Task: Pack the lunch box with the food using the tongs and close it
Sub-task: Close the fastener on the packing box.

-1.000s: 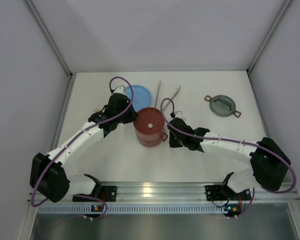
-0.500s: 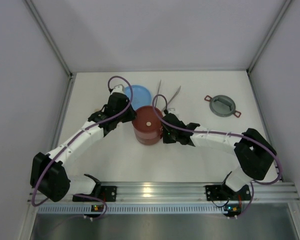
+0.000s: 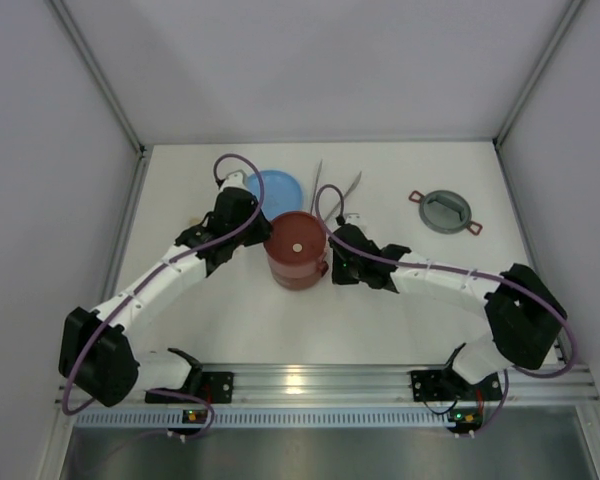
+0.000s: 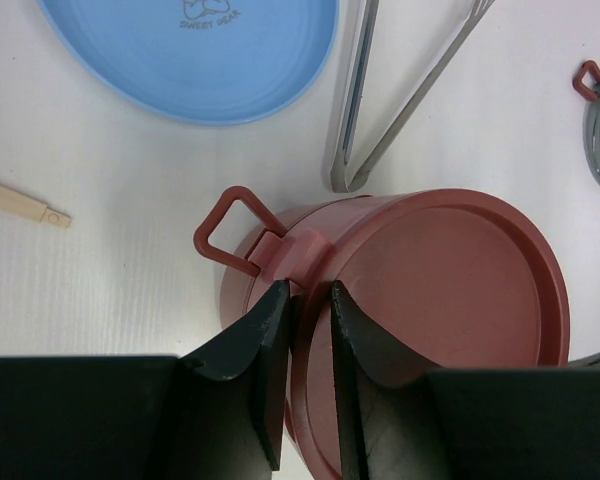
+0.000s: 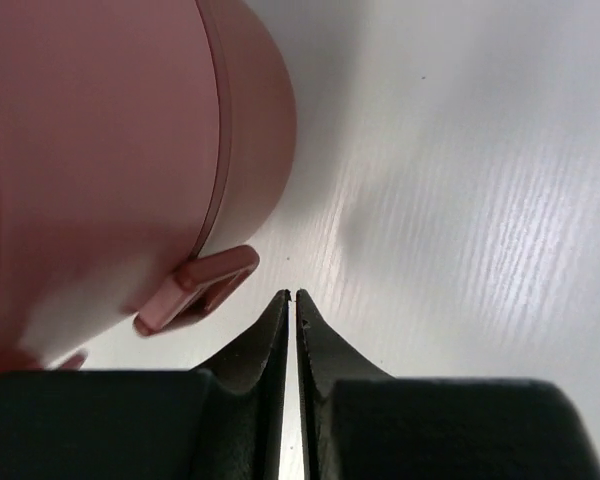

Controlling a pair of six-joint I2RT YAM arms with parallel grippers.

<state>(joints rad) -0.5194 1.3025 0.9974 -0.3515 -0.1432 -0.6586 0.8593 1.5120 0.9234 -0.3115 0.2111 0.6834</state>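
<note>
While left end effector (image 4: 308, 293) clamps lunch box (image 4: 450, 270) rim | right end effector (image 5: 291, 296): together, just beside it

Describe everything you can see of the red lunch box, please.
The lunch box is a round, dusty-red stacked tiffin, upright at mid-table, with a flat maroon disc lid on top. Loop handles stick out at both sides. The left claw pinches its rim tab beside one handle; the shut right claw sits near the other, gripping nothing.
</note>
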